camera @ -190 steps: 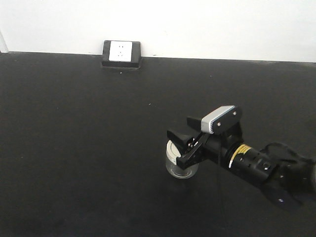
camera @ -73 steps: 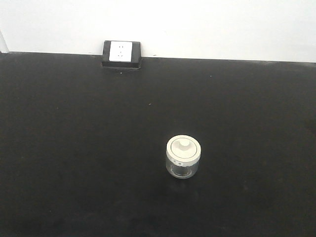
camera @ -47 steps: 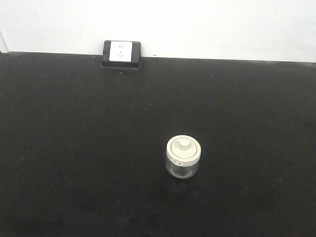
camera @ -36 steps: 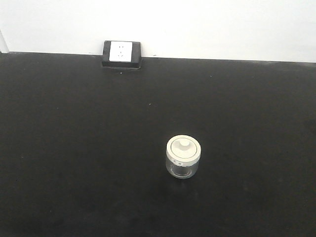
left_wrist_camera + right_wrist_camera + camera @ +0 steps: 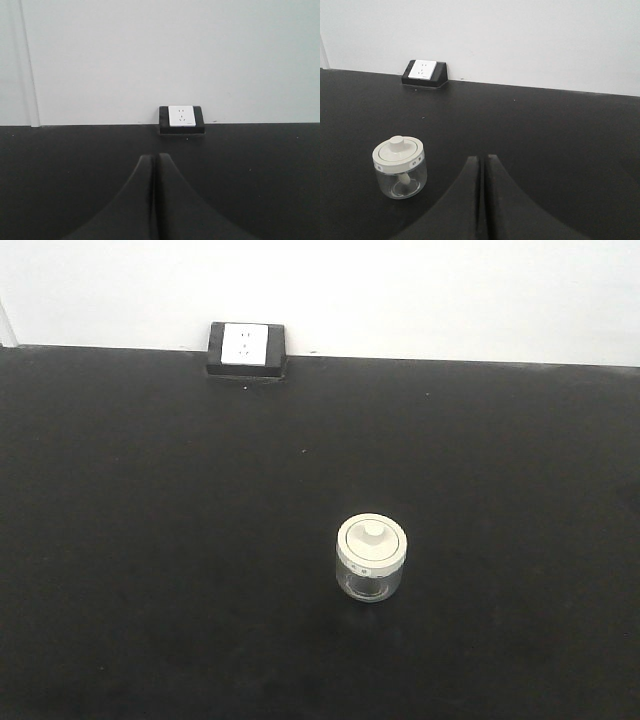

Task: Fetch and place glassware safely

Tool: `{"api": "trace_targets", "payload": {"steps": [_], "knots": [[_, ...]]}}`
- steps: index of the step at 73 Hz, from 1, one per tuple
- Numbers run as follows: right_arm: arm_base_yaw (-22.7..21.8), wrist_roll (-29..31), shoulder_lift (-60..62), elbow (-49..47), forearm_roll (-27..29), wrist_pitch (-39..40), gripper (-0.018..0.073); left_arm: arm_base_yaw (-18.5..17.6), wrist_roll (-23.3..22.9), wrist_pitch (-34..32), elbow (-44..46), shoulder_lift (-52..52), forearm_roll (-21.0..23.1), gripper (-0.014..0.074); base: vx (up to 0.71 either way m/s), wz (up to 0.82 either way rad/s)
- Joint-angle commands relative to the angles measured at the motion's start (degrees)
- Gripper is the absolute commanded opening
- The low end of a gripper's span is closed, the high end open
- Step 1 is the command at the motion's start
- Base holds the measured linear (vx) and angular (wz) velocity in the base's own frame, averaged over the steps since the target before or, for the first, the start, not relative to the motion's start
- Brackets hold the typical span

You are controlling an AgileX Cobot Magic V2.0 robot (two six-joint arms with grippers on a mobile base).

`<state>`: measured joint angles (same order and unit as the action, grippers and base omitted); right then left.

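My right arm is gone from the front view; earlier my right gripper (image 5: 481, 165) sat open around the jar (image 5: 371, 558), fingers on either side of the lid. Now it's pulled back toward the table's near edge, jaws pressed together with nothing between them, the jar off to its left and well apart in the right wrist view. The jar stands alone on the table (image 5: 150, 540), upright, lid on, whole lid and knob now uncovered.
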<state>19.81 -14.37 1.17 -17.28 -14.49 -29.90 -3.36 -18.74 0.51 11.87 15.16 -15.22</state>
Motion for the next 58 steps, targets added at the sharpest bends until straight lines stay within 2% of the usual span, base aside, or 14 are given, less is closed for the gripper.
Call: {"api": "trace_targets", "payload": {"steps": [1, 51, 58], "knots": [[-0.1, 0.14, -0.09, -1.38, -0.73, 4.04, -0.0008, -0.44, -0.37, -4.13, 1.54, 0.6, 0.32, -0.0007, 0.0, 0.0], [-0.1, 0.14, -0.09, -1.38, -0.73, 4.09, -0.0008, -0.44, -0.37, -4.24, 0.82, 0.48, 0.32, -0.0007, 0.0, 0.0], [-0.1, 0.14, -0.09, -1.38, -0.73, 4.09, -0.0008, -0.36, 1.34, -3.82, 0.01, 0.0, 0.51, -0.0007, 0.0, 0.0]]}}
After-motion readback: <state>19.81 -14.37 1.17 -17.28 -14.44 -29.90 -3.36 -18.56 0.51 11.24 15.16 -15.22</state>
